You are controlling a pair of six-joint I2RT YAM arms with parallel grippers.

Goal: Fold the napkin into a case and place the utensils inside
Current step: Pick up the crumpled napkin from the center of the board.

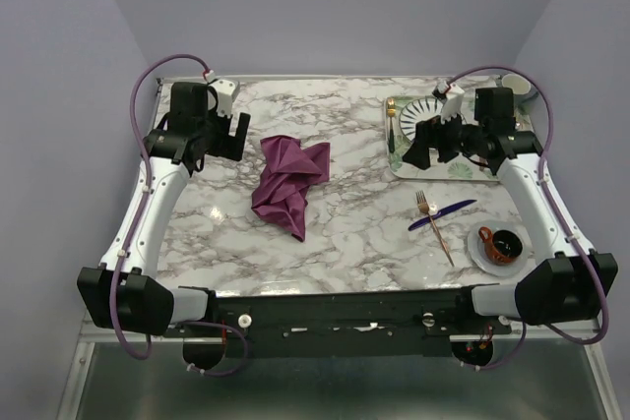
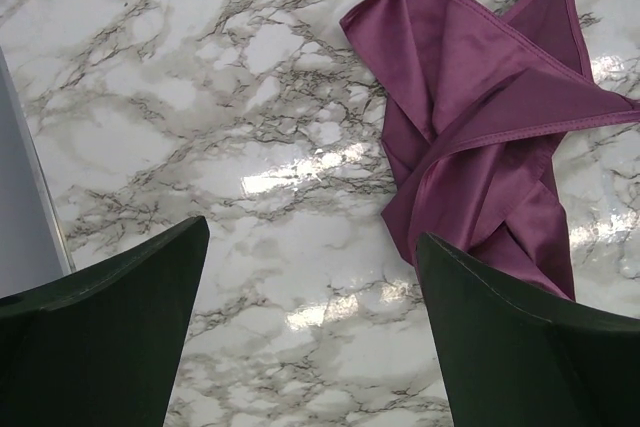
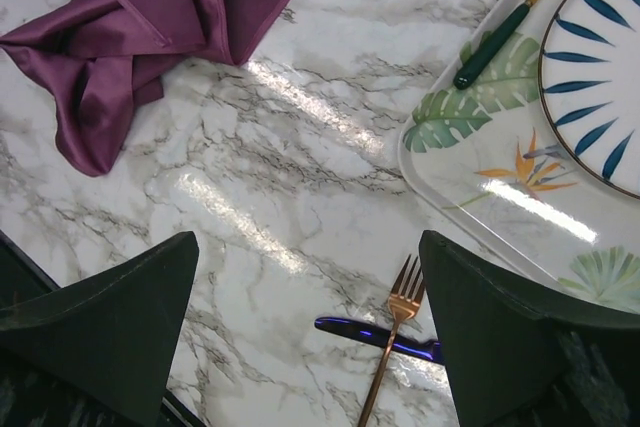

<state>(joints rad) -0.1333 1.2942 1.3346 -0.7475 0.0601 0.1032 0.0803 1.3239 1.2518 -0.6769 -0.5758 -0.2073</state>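
Left fingers (image 2: 195, 247) spread wide, nothing between them. My left gripper (image 1: 230, 133) hangs over bare marble table (image 1: 345, 233) near the far left corner.

Just right of it: the napkin (image 1: 288, 179), plum-purple, shiny, lying crumpled in loose overlapping folds, no case formed. In the left wrist view the napkin (image 2: 480, 137) sits beyond my right-hand fingertip, not touching it.

Middle of the table: marble only.

My right gripper (image 1: 425, 145) is also wide open and holds nothing; it hovers at the left edge of the tray (image 1: 394, 162). From the right wrist, between my fingers (image 3: 150, 287), the napkin (image 3: 140, 27) shows far left, well apart.

Nearer me: copper fork (image 1: 436, 226) and dark blue knife (image 1: 443, 214), crossing each other on the marble, just beside the tray's near edge (image 3: 450, 162).

On the tray: a blue-striped plate (image 3: 600, 77), and a green-handled utensil (image 3: 495, 42) beside it.

Far right, near edge: a dark cup (image 1: 504, 243) on a saucer.
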